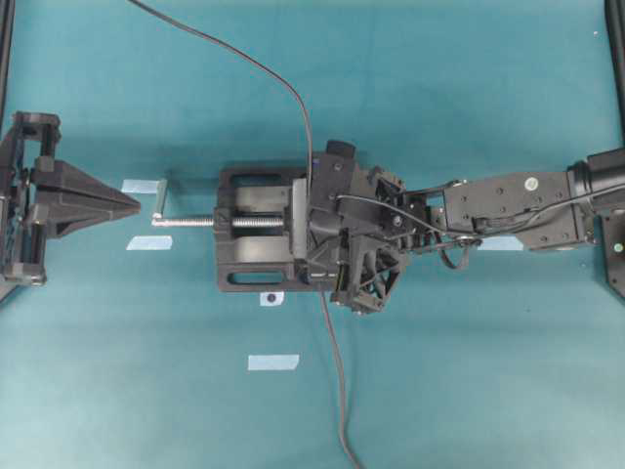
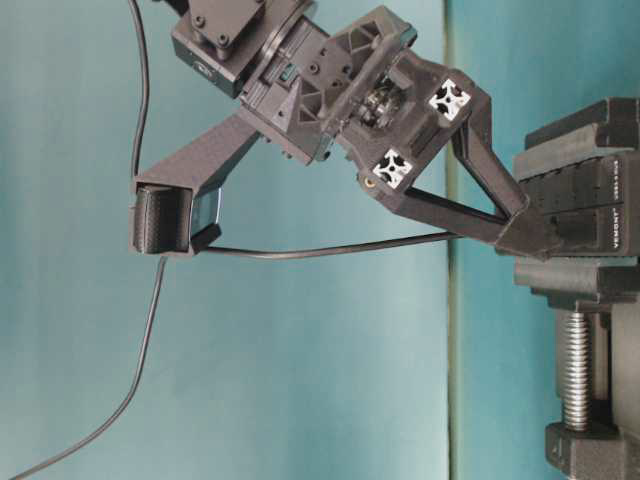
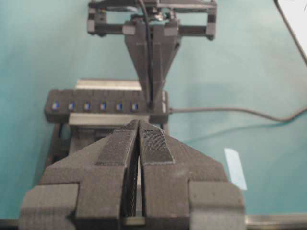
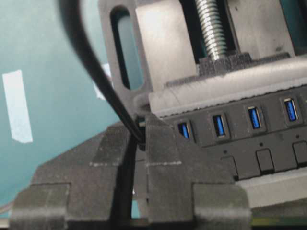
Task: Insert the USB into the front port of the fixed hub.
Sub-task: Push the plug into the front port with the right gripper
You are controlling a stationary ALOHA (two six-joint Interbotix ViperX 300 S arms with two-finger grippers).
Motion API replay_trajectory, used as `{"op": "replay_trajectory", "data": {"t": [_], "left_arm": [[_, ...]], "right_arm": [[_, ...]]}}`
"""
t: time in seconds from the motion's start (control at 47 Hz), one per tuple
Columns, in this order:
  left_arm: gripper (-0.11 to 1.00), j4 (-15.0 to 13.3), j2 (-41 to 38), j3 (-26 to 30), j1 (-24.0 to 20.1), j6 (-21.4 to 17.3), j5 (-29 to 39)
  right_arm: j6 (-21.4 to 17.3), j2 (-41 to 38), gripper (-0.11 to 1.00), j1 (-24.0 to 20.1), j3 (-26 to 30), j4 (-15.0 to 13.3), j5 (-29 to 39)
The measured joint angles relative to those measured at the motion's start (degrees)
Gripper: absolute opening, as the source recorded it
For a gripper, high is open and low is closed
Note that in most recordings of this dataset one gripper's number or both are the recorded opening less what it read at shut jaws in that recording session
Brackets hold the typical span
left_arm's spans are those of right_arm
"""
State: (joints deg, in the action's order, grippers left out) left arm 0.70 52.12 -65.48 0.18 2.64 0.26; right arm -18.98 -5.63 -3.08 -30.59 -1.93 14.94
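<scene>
Two black tools are in the scene. In the right wrist view, the right tool (image 4: 139, 143) is closed on the thin black cable (image 4: 91, 67) just behind the small black USB plug (image 4: 140, 135). The plug sits at the end of the long black hub with blue ports (image 4: 249, 129), at its outermost port; I cannot tell how deep it is in. The hub is clamped in the black vise with a silver screw (image 1: 256, 222), which stands on the teal worktop (image 1: 469, 381). Farther away, on the left of the overhead view, the left tool (image 1: 132, 205) rests well apart from the vise, fully closed and holding nothing. Several pale tape strips (image 1: 272, 362) lie on the worktop.
</scene>
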Motion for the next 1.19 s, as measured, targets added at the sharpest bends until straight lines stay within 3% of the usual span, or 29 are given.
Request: {"op": "replay_trajectory", "data": {"t": [0.788,1.192], "left_arm": [[0.0,0.0,0.0,0.0,0.0,0.0,-0.1],[0.0,-0.1,0.0,0.0,0.2,2.3,-0.4]], "right_arm": [[0.0,-0.1,0.01,0.0,0.0,0.0,-0.3],[0.0,0.4,0.07,0.0,-1.8,-0.1,-7.0]]}}
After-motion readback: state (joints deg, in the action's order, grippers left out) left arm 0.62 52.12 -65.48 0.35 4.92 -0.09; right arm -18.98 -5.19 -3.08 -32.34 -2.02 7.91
